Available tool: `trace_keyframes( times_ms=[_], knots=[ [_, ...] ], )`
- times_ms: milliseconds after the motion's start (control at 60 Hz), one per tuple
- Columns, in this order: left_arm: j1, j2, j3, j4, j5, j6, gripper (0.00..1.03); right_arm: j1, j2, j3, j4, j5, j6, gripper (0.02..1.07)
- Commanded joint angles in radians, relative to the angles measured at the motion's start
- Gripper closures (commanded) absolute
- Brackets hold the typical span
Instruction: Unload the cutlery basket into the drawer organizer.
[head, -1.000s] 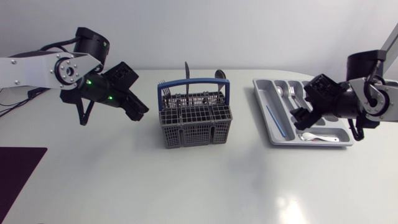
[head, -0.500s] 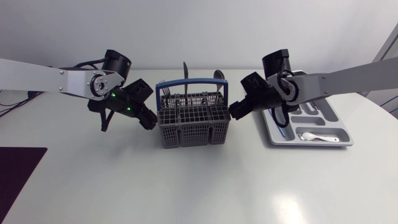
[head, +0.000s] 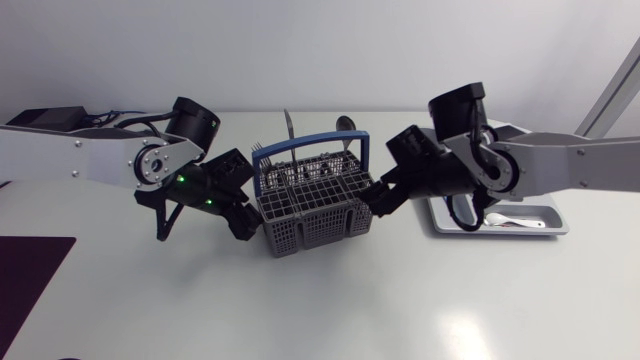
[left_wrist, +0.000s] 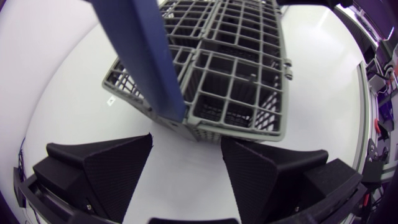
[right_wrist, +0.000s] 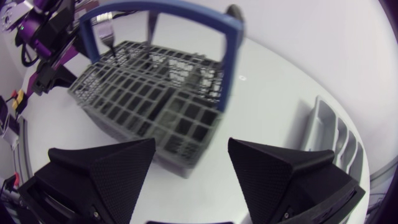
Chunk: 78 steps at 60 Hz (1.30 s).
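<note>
The grey cutlery basket with its blue handle stands mid-table, skewed and tilted, with a few pieces of cutlery sticking up. My left gripper is at its left lower corner and my right gripper at its right side. In the left wrist view the basket lies just ahead of the open left gripper. From the right wrist, a corner of the basket sits ahead of the open right gripper. The grey drawer organizer lies behind my right arm, holding a spoon.
A dark mat covers the table's front left corner. The organizer shows beside the right gripper in the right wrist view. White tabletop stretches in front of the basket.
Both arms swung in from the sides to the basket. The basket has turned and tilted from its square stance. Both grippers stay open.
</note>
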<state>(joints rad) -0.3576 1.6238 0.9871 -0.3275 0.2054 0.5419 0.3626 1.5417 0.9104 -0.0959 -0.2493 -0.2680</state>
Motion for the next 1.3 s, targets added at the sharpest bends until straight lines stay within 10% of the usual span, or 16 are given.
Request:
trace_keyframes(
  times_ms=[0, 233, 450, 600, 817, 1283],
  knots=[
    [-0.024, -0.073, -0.044, 0.004, 0.02, -0.019, 0.11, 0.022, -0.035, -0.068, -0.021, -0.008, 0.021, 0.23],
    [0.178, -0.097, 0.015, -0.013, 0.042, 0.023, 0.11, -0.074, -0.198, -0.116, -0.11, -0.036, -0.043, 0.25],
    [0.227, 0.137, 0.142, 0.125, 0.078, -0.017, 0.11, -0.03, -0.192, -0.142, -0.117, -0.042, -0.065, 0.99],
    [0.227, 0.262, 0.259, 0.173, 0.104, -0.077, 0.12, 0.004, -0.138, -0.142, -0.091, -0.042, -0.065, 1.01],
    [0.236, 0.395, 0.421, 0.219, 0.267, -0.194, 0.83, 0.016, -0.063, -0.142, -0.038, -0.042, -0.068, 1.01],
    [0.154, 0.257, 0.217, 0.09, 0.322, -0.028, 0.91, 0.001, 0.093, -0.034, 0.056, -0.038, -0.039, 1.01]
  ],
)
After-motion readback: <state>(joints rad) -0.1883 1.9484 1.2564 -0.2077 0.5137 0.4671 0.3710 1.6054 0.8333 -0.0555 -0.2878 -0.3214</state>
